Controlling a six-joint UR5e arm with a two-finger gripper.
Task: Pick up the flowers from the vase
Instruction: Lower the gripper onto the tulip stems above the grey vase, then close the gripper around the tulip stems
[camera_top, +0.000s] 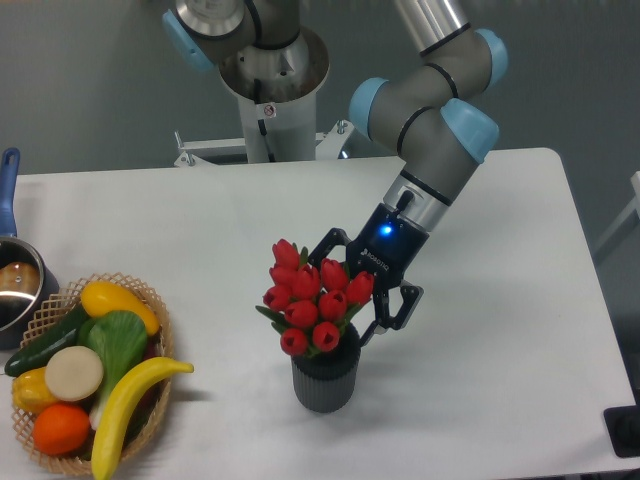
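Jaws spread and holding nothing, the gripper (362, 300) presses against the right side of the flowers (308, 297), a light, soft, crushable bunch standing in the vase (325, 381), probably best pinched around its stems.

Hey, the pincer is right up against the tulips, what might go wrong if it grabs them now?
The pincer sits open at the red buds of the flowers, not at the stems, so closing may crush or miss them. The bunch already tilts left, and the small vase might tip or lift with it.
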